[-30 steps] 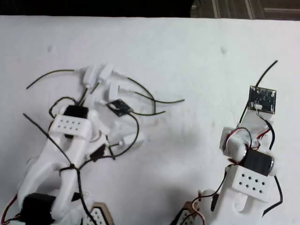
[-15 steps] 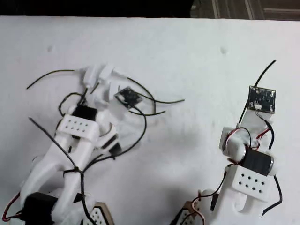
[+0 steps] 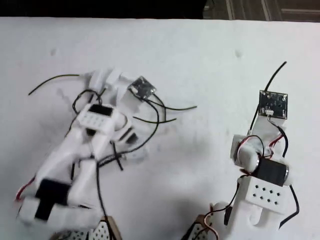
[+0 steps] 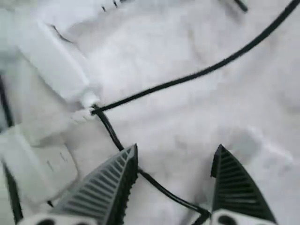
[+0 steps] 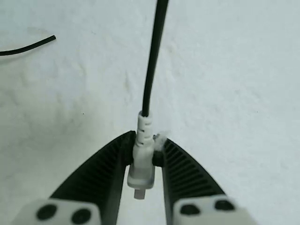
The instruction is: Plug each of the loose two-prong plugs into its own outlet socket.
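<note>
Table [image 3: 200, 50], two arms, white plugs, black cords.
Your left claw [image 4: 176, 154] is spread wide over a black cord [image 4: 159, 185], just beside the white plugs [image 4: 51, 61] clustered on the table's left side. Your right claw [image 5: 146, 140] is clamped on one plug [image 5: 142, 164] over the right side, its cord [image 5: 154, 61] trailing away across the table.

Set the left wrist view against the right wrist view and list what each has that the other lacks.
Left wrist view: the left gripper open above a black cord, with white connector bodies beside it. Right wrist view: the right gripper shut on a white plug, its lead running away. Both: the white table under black cords.
</note>
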Robot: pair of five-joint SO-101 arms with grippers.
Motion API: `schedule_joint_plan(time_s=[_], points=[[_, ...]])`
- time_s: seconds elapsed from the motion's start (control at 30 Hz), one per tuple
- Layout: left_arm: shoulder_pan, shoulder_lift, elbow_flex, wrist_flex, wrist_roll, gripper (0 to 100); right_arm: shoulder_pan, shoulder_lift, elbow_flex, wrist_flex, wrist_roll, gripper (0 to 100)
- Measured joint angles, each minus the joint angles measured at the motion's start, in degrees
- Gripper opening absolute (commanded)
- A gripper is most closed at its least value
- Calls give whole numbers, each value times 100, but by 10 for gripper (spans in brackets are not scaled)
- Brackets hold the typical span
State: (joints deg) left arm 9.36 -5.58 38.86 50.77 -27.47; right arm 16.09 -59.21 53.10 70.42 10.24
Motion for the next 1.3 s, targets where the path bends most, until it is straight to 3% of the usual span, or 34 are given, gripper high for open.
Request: schedule_joint_plan(time_s=[0.23, 0.43, 0.57, 0.83, 0.97, 1.13, 1.3], points=[[-607, 1196, -1486, 615, 0, 260, 0, 0, 0, 0, 0, 17], [-633, 1064, -1934, 1380, 0, 199, -114, 0, 0, 0, 0, 17], [-642, 308, -1908, 1811, 0, 192, -756, 0, 0, 158, -9, 17], [-642, -1908, -360, 1978, 0, 199, -2892, 0, 0, 431, -193, 17], [-642, -3051, 721, 1688, 0, 321, -3587, 0, 0, 404, -993, 17], [-598, -3719, 1864, 1020, -255, 332, -3710, 0, 18, 62, -1547, 17], [-299, -3780, 2365, 580, -800, 332, -3305, 0, 18, -70, -1609, 17]])
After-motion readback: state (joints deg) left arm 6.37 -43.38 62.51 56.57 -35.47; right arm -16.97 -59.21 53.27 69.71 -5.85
